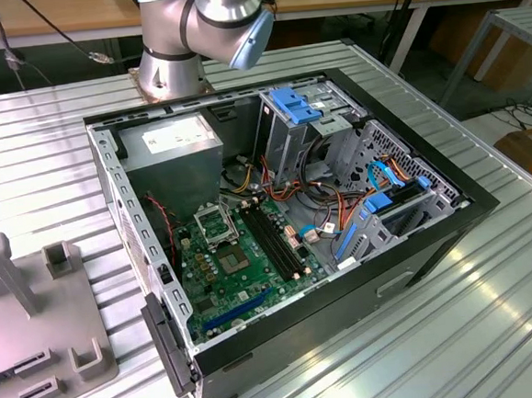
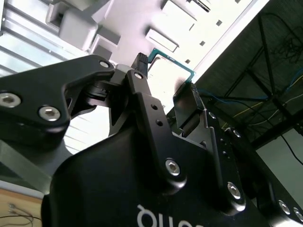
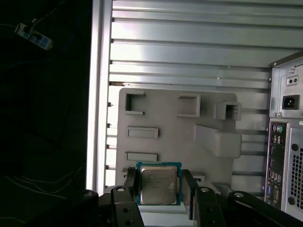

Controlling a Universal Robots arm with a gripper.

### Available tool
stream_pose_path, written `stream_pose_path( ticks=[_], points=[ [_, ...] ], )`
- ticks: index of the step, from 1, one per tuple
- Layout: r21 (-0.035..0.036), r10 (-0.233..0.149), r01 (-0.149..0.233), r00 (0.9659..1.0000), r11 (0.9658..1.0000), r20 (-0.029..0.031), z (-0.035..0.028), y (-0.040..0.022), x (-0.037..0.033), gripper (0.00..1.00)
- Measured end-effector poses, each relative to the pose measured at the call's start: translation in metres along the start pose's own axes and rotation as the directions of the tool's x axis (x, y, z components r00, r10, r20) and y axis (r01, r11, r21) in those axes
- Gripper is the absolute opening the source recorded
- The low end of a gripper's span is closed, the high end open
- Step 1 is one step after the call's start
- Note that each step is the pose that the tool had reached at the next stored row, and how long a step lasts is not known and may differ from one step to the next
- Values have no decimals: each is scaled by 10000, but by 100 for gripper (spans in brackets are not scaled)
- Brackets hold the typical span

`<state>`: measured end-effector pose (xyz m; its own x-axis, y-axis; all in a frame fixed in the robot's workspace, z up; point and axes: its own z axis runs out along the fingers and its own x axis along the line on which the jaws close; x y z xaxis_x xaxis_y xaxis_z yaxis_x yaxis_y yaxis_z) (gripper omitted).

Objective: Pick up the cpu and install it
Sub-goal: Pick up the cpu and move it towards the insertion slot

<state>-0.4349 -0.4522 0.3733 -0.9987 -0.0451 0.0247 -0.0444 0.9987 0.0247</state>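
First wrist view: the end effector (image 3: 160, 190) is closed on the cpu (image 3: 158, 183), its two black fingers (image 3: 131, 184) pressed against opposite edges of the chip, with the gap between them just as wide as the chip. The cpu shows its silver-grey metal face, framed by a thin green border, and sits square between the fingers. Behind it lies a pale grey holder plate (image 3: 165, 118) with raised blocks and shallow slots, resting on the ribbed metal desk (image 3: 189, 47). The chip is over the plate's edge, and it does not touch the plate. Beside the plate stands the back panel of a computer case (image 3: 286, 142) with its power inlet and ports. In the second wrist view the end effector (image 2: 165, 78) is seen from close behind its black linkage, and the cpu (image 2: 168, 71) appears as a bright square with a green rim clamped between the fingertips, with the grey plate's blocks beyond it. In the exterior view the open computer case (image 1: 451, 212) lies on the desk (image 1: 424, 334), with the green circuit board (image 1: 244, 265) inside, a silver socket frame (image 1: 216, 225) on that board, and a grey power supply box (image 1: 175, 155) next to it. The arm (image 1: 201, 20) rises behind the case, and the holder plate (image 1: 36, 318) lies on the exterior view's left, apart from the case.
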Motion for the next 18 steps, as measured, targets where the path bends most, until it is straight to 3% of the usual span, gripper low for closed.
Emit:
stream_pose_path(
  ticks=[5, 13, 18],
  points=[
    [0, -1, 1, 10000, 10000, 1, -3, -5, -112, 47],
    [0, 0, 0, 10000, 10000, -1, -11, -5, -117, 47],
    [0, 0, 0, 10000, 10000, -3, -105, -3, -115, 47]
  ],
)
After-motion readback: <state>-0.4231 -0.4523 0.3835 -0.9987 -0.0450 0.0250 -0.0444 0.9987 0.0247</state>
